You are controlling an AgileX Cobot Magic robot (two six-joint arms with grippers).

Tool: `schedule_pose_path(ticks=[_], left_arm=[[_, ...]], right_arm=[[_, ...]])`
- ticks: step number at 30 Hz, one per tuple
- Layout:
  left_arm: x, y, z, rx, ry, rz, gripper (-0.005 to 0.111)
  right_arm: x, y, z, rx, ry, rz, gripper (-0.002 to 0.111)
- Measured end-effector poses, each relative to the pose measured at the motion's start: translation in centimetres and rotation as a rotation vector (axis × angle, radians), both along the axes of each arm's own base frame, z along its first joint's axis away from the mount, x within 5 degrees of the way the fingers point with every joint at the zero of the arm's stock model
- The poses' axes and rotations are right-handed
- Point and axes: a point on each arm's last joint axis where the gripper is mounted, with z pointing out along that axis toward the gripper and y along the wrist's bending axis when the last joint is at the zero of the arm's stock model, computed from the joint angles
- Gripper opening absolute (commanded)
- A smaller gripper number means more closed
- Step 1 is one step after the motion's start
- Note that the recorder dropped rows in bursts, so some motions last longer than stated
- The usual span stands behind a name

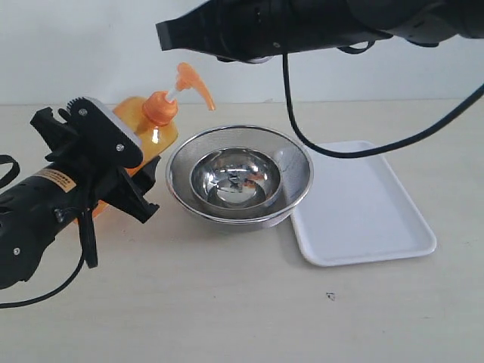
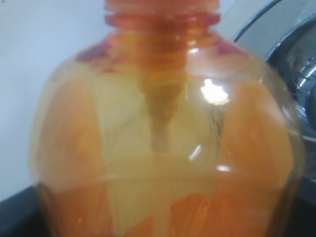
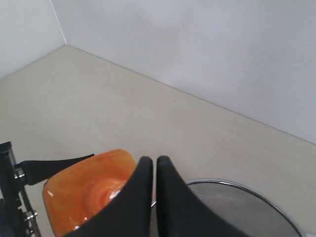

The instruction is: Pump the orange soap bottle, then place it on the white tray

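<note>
The orange soap bottle (image 1: 155,128) stands at the left of the table, its orange pump head (image 1: 189,82) pointing right. My left gripper (image 1: 140,185) is shut on the bottle's body, with one black finger (image 1: 132,198) across its front. In the left wrist view the clear orange bottle (image 2: 158,138) fills the frame and hides the fingers. My right gripper (image 1: 162,34) hangs shut just above the pump head and apart from it. In the right wrist view my right gripper (image 3: 154,160) is pressed together with nothing held, over the bottle (image 3: 84,192). The white tray (image 1: 363,212) lies flat at the right.
A round steel strainer bowl (image 1: 295,162) sits between the bottle and the tray, touching the tray's left edge; its rim (image 3: 247,185) shows beside the right fingers. A black cable (image 1: 318,147) hangs from the right arm over the tray's far end.
</note>
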Motion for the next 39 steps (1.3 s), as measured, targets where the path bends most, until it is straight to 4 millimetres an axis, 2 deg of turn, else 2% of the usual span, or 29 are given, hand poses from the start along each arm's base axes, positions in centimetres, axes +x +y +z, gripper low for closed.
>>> schedule_pose_path(ticks=[5,11,19,23,29,35,39], left_arm=[[0.0,0.0,0.0,0.002,0.000,-0.001,0.005],[0.1,-0.1,0.1,0.004,-0.004,-0.009,0.005],[0.7,-0.6,0.6,-0.012,-0.003,-0.019,0.005],[0.8,-0.6,0.7,-0.014,-0.005,-0.018,0.005],[0.8,-0.6,0.6,-0.011,0.010,-0.017,0.005],[0.8,-0.6,0.6,-0.007,0.009,-0.018,0.005],[0.8,-0.6,0.6,-0.007,0.009,-0.018,0.005]], right_arm=[[0.5,-0.1,-0.7,0.000,0.029,-0.015,0.000],[1.3,0.6,-2.7,-0.026,0.086,-0.017,0.000],[1.2,0.7,-2.8,-0.036,0.072,-0.009,0.000],[0.6,0.2,-1.2,-0.024,0.035,0.001,0.000],[-1.5,-0.9,1.3,-0.021,0.050,0.050,0.000],[-3.2,0.4,0.3,-0.095,0.119,0.162,0.000],[-3.3,1.5,-1.1,-0.133,0.154,0.196,0.000]])
